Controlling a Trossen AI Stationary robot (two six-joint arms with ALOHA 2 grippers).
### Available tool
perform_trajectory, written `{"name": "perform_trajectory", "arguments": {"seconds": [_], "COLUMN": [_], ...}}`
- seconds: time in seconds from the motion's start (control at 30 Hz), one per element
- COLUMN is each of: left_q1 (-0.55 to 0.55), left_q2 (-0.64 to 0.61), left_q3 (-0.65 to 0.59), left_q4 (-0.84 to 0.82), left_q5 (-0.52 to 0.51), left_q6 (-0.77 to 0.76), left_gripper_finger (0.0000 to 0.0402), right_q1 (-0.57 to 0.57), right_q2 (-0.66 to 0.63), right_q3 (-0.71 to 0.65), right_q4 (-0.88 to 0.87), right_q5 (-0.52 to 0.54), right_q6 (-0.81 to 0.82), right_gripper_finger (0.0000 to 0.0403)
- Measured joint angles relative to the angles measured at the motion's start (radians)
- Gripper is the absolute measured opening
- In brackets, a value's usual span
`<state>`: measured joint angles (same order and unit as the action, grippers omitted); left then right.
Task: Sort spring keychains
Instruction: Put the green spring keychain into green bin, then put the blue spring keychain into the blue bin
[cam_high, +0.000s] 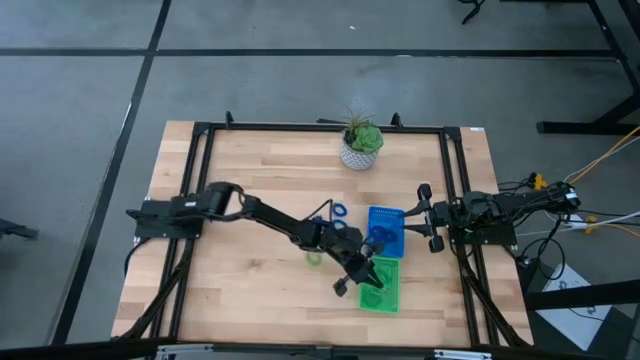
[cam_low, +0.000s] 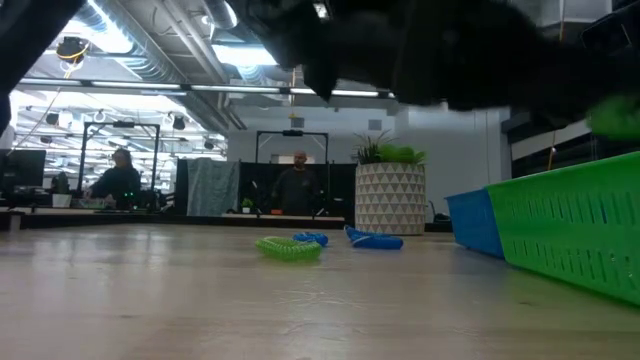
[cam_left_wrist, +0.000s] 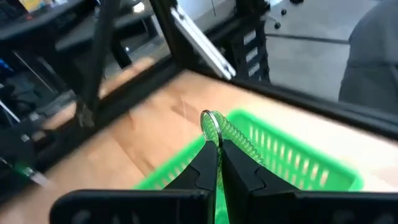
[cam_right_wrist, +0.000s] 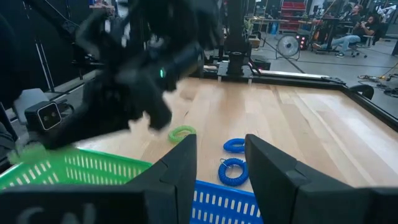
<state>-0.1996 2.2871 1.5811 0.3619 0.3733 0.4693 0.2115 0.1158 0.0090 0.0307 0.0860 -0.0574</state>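
A: We have the left hand (cam_left_wrist: 217, 144) pinched tight on a green spring keychain (cam_left_wrist: 231, 138), hanging over the green tray (cam_left_wrist: 292, 155) at the counter's (cam_high: 240, 270) near edge.

B: Then we should hold it above the tray's middle and lower before letting go, so it won't bounce out.

A: Our right hand (cam_right_wrist: 219, 163) waits spread wide by the blue tray (cam_right_wrist: 217, 202); more keychains (cam_right_wrist: 233, 170) lie loose on the counter.

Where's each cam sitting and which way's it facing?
High: overhead, straight down; both arms, green tray.
Low: table height, level across; potted plant, arms dark overhead.
Left wrist: over green tray; left gripper fingers shut on green keychain.
Right wrist: across the table; right gripper open, left arm beyond.
Shared: green tray, all four.
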Motion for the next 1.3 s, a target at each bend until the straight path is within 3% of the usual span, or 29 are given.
{"name": "perform_trajectory", "arguments": {"seconds": [0.13,0.33,0.6,1.0,1.13,1.3], "left_q1": [0.005,0.005,-0.004,-0.027,-0.03,0.0], "left_q2": [0.056,0.053,0.05,0.037,-0.011,-0.123], "left_q3": [0.036,0.04,0.04,0.039,0.035,-0.046], "left_q4": [-0.047,-0.067,-0.064,-0.117,-0.169,-0.186], "left_q5": [-0.005,-0.129,-0.198,-0.385,-0.387,-0.319], "left_q6": [-0.003,-0.001,0.007,0.05,0.04,-0.044], "left_gripper_finger": [0.0006,0.0026,0.005,0.0155,0.0173,0.0165], "right_q1": [0.0,0.0,0.0,0.0,0.0,0.0], "right_q2": [0.0,0.0,0.0,0.0,0.0,0.0], "right_q3": [0.0,0.0,0.0,0.0,0.0,0.0], "right_q4": [0.0,0.0,0.0,0.0,0.0,0.0], "right_q5": [0.0,0.0,0.0,0.0,0.0,-0.001], "right_q6": [0.0,0.0,0.0,0.0,0.0,0.0], "right_gripper_finger": [0.0136,0.0136,0.0136,0.0136,0.0136,0.0136]}}
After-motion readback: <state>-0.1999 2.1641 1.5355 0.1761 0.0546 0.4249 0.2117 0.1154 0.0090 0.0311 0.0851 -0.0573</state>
